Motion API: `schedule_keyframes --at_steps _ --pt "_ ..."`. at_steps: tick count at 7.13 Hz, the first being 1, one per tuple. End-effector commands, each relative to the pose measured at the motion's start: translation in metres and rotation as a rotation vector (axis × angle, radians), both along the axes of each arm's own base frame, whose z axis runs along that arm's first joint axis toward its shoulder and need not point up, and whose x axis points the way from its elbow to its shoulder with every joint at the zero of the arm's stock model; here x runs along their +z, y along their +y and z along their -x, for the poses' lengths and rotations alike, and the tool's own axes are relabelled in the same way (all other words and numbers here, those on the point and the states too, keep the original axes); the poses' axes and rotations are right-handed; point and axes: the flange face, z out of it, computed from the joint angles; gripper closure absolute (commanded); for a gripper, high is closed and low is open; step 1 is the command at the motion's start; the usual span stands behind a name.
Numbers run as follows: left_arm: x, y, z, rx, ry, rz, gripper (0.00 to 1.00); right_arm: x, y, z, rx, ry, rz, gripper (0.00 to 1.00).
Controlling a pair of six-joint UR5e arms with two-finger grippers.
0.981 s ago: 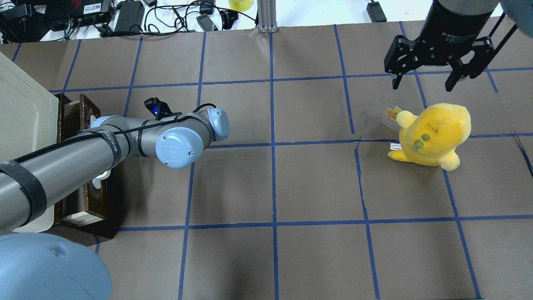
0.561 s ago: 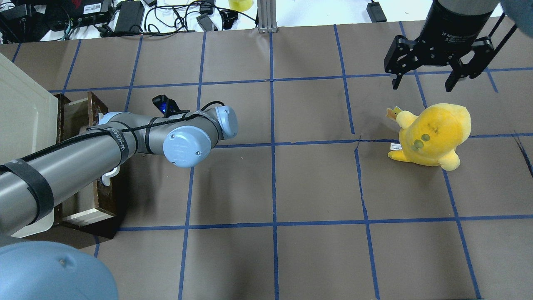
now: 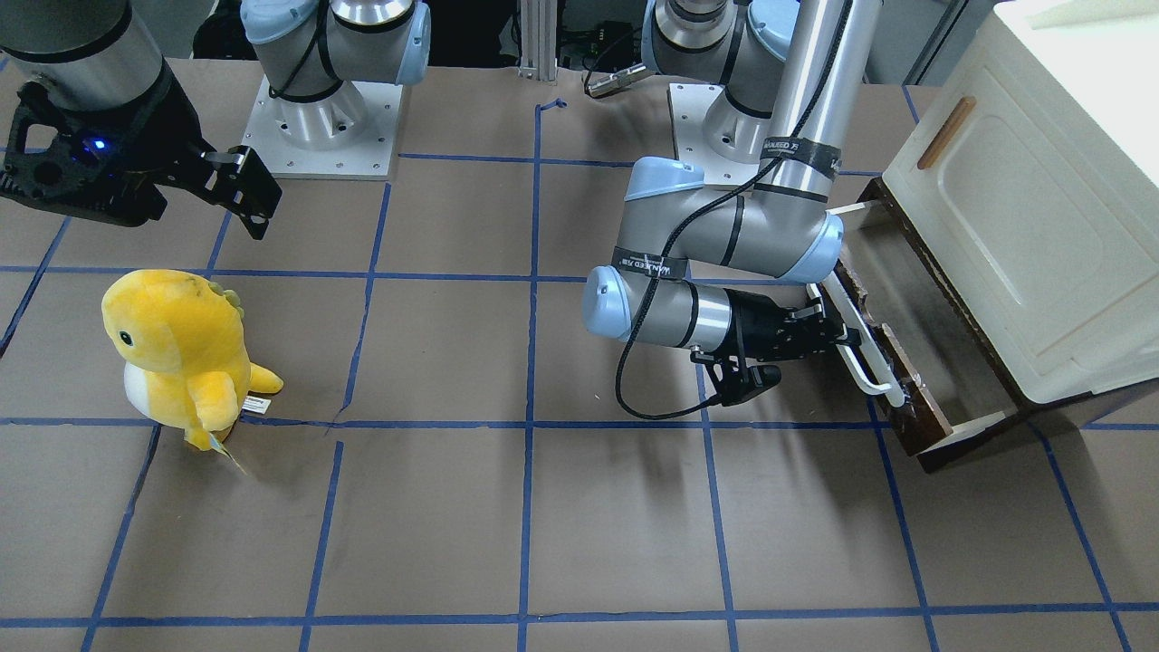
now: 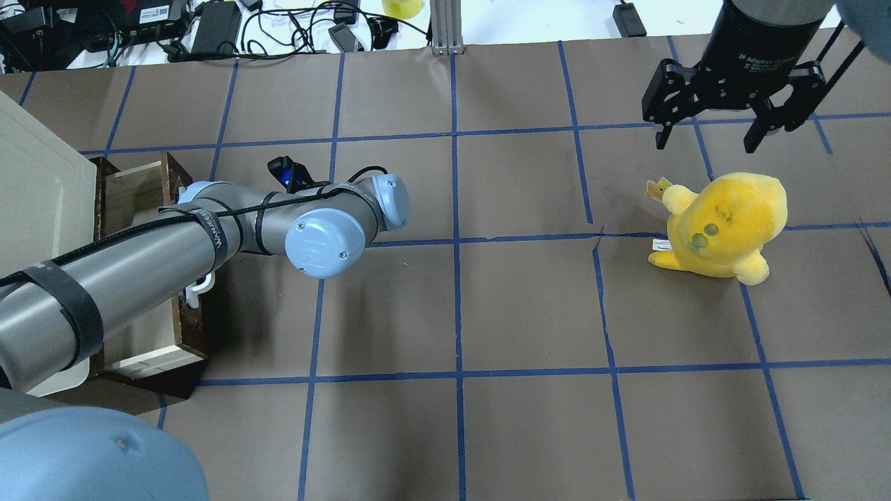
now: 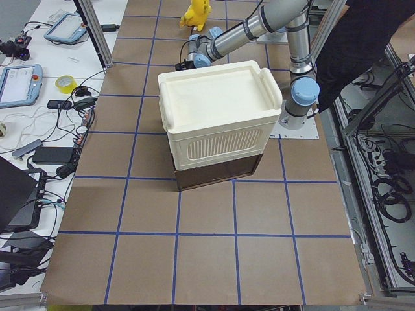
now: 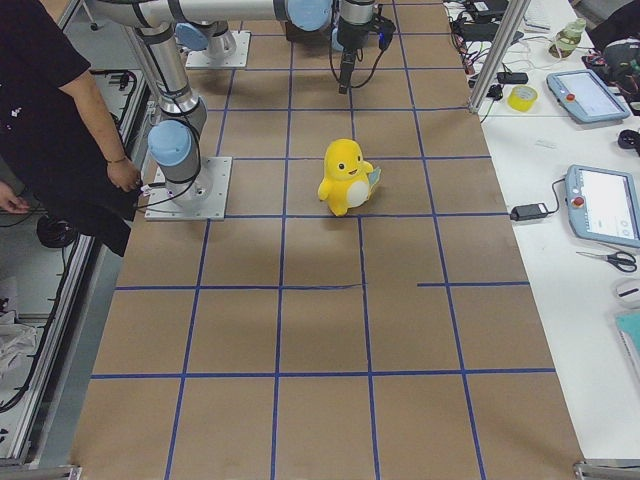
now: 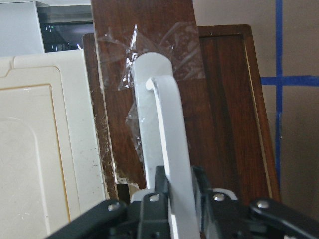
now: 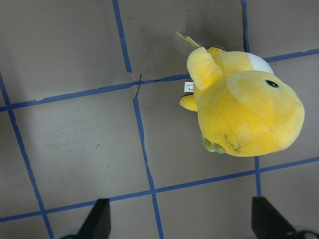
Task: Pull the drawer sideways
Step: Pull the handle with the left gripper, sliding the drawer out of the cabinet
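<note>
The drawer point(image 3: 913, 412) has a worn dark-brown front, a long white bar handle point(image 3: 866, 362) and a pale inside. It stands partly pulled out from under the cream-white cabinet point(image 3: 1041, 181). My left gripper point(image 3: 838, 340) is shut on the handle; the left wrist view shows both fingers point(image 7: 158, 191) clamped on the white bar point(image 7: 167, 124). In the overhead view my left forearm hides that gripper; the drawer front point(image 4: 195, 327) and the handle's end point(image 4: 202, 284) show beside it. My right gripper point(image 4: 704, 142) hangs open and empty above the table's far right.
A yellow plush toy point(image 4: 724, 223) stands just below my right gripper, also in the right wrist view point(image 8: 249, 114). Cables and devices point(image 4: 209, 28) lie beyond the table's far edge. A person point(image 6: 50, 100) stands by the robot's base.
My left arm has moved to the right in the overhead view, and the drawer has slid farther out of the cabinet with it. The right arm has not moved.
</note>
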Motion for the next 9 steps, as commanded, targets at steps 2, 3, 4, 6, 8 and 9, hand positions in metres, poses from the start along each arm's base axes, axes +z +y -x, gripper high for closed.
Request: schedule_keyframes --at_steps 2,3,4,6,8,9 --pt "0.0078 -0.0049 0.0148 -0.003 0.029 0.021 1.0 0.0 0.0 -0.0001 0.0 0.0 0.0 0.0" --pt "0.0077 -0.0048 0.0149 -0.002 0.03 0.02 1.0 0.0 0.0 -0.0002 0.0 0.0 0.0 0.0" --pt "0.0076 -0.0047 0.0148 -0.002 0.03 0.019 1.0 0.0 0.0 -0.0002 0.0 0.0 0.0 0.0" --pt "0.0069 -0.0037 0.018 -0.008 0.03 0.019 1.0 0.0 0.0 -0.0002 0.0 0.0 0.0 0.0" --pt "0.0066 -0.0043 0.0182 -0.008 0.03 0.019 1.0 0.0 0.0 -0.0001 0.0 0.0 0.0 0.0" --pt "0.0065 -0.0039 0.0189 -0.009 0.031 0.019 1.0 0.0 -0.0001 0.0006 -0.001 0.0 0.0 0.0"
